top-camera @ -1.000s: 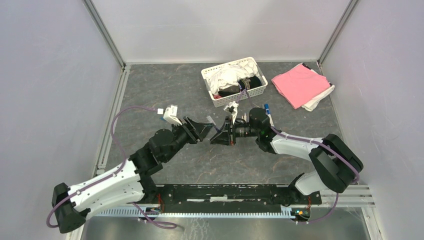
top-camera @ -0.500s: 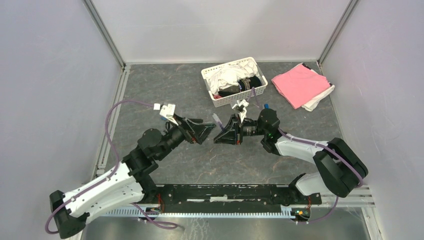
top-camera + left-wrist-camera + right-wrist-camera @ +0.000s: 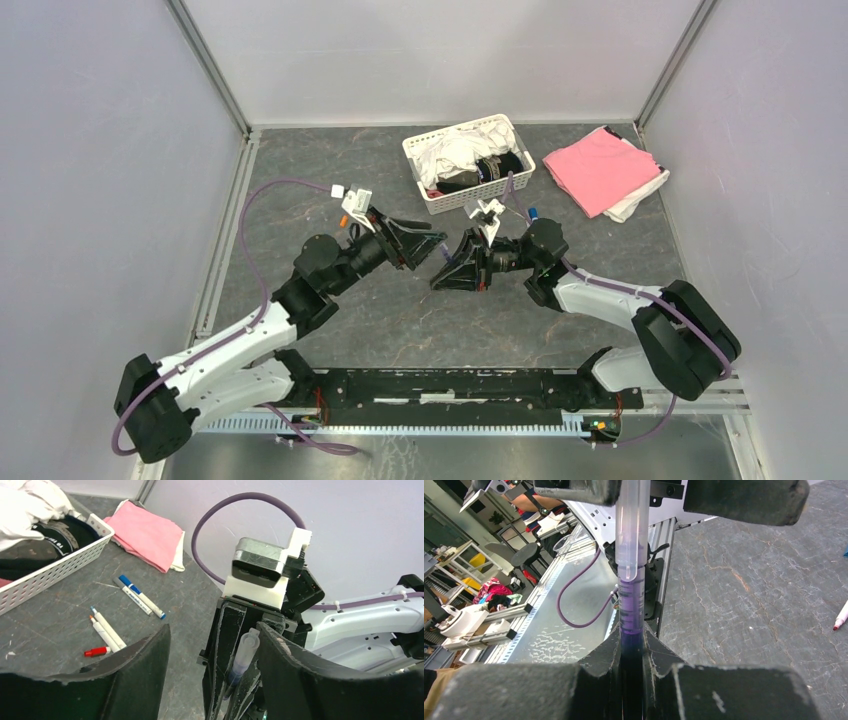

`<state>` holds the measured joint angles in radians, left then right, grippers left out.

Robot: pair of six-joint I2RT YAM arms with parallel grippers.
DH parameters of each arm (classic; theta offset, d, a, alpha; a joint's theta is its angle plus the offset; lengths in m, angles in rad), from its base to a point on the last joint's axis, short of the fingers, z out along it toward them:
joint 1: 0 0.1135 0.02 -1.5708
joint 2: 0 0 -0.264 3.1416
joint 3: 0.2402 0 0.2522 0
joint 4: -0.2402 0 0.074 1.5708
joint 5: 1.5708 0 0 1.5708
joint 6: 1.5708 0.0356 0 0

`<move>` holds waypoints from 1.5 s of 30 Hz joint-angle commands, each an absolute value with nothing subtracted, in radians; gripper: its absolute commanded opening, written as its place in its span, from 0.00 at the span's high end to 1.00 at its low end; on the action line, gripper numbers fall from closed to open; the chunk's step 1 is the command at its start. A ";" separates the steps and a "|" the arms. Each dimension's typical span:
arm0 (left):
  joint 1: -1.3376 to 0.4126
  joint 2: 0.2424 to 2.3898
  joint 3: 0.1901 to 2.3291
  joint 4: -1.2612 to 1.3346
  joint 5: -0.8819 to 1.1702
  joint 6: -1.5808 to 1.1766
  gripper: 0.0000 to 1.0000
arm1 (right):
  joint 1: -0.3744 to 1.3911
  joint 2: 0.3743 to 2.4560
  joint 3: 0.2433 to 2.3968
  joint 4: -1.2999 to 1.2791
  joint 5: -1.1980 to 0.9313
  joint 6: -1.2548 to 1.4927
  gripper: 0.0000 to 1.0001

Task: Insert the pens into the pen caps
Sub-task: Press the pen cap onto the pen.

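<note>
My right gripper [image 3: 631,650] is shut on a purple pen [image 3: 630,615] that points at the left arm. A clear pen cap [image 3: 631,530] sits over the pen's tip. My left gripper [image 3: 212,630] stands open around that clear cap [image 3: 246,650]; the cap lies close to one finger [image 3: 300,670], with a wide gap to the other. In the top view the two grippers meet nose to nose at mid-table, left [image 3: 432,243] and right [image 3: 445,272]. Other pens [image 3: 140,596] lie on the table, two white ones [image 3: 107,630] beside a small red cap [image 3: 97,651].
A white basket [image 3: 412,150] of clothes stands at the back, with a folded pink cloth [image 3: 600,165] to its right. The basket wall [image 3: 50,575] is close to the loose pens. One more pen with a red tip [image 3: 840,617] lies at the right edge of the right wrist view.
The left gripper has swung toward the back and to the right, its jaws now round the capped tip. The right gripper has shifted slightly right, still holding the pen.
</note>
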<state>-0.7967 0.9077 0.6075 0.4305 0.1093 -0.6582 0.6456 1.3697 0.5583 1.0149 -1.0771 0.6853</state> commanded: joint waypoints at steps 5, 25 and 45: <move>-0.793 0.923 0.641 0.567 0.199 -0.668 0.49 | 0.642 1.357 0.552 1.092 -1.093 0.716 1.00; -0.822 1.001 0.601 0.596 0.282 -0.678 0.98 | 0.638 1.370 0.562 1.117 -1.081 0.760 1.00; -1.125 1.106 0.587 0.341 -0.106 -0.771 0.98 | 0.591 1.324 0.597 0.873 -1.023 0.513 1.00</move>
<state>-1.0096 1.0130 0.5823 0.4904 -0.1879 -0.7166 0.5873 1.3655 0.5381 0.8082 -1.1465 0.5709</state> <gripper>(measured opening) 0.102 0.167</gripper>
